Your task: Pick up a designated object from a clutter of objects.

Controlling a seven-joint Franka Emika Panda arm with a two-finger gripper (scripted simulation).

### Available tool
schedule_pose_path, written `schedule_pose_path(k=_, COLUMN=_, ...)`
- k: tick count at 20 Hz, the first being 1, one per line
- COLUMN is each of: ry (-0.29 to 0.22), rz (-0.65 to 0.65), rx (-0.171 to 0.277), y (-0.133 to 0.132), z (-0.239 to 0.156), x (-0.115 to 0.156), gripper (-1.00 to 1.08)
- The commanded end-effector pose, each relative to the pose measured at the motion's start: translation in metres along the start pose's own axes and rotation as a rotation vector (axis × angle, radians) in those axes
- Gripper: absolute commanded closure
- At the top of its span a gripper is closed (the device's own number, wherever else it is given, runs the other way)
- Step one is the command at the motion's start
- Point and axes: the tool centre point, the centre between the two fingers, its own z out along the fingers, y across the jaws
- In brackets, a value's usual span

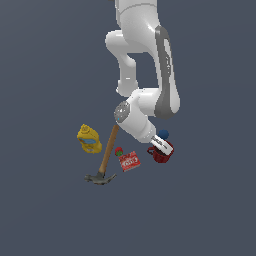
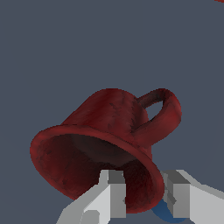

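Observation:
The dark red mug (image 2: 109, 127) fills the wrist view, its dark inside facing the camera and its handle (image 2: 164, 109) on the far side. My gripper (image 2: 146, 192) straddles the mug's near rim: one finger (image 2: 114, 192) is inside the cup, the other (image 2: 179, 197) outside, and a gap shows on each side of the thin wall. In the exterior view the mug (image 1: 159, 154) lies at the right end of the clutter, with my gripper (image 1: 162, 145) right on top of it. The blue ball (image 1: 164, 134) sits just behind.
A yellow bottle with a blue label (image 1: 89, 139) stands at the exterior view's left. The wooden-handled hammer (image 1: 106, 159) lies beside it, then a tiny strawberry (image 1: 119, 151) and a flat red box (image 1: 129, 161). The blue ball (image 2: 162, 212) peeks out between my fingers.

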Motion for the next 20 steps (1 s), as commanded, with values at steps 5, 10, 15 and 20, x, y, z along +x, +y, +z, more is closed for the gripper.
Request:
schedule_pose_path(k=5, ry=0.000, rz=0.000, rx=0.000, y=0.001, z=-0.004, x=-0.001, gripper=1.08)
schedule_pose_path(k=10, ry=0.000, rz=0.001, rx=0.000, y=0.003, z=-0.018, x=-0.006, gripper=1.08)
schedule_pose_path(k=15, ry=0.000, rz=0.002, rx=-0.001, y=0.007, z=-0.045, x=-0.016, gripper=1.08)
schedule_pose_path(k=20, ry=0.000, rz=0.003, rx=-0.001, y=0.014, z=-0.084, x=-0.029, gripper=1.08)
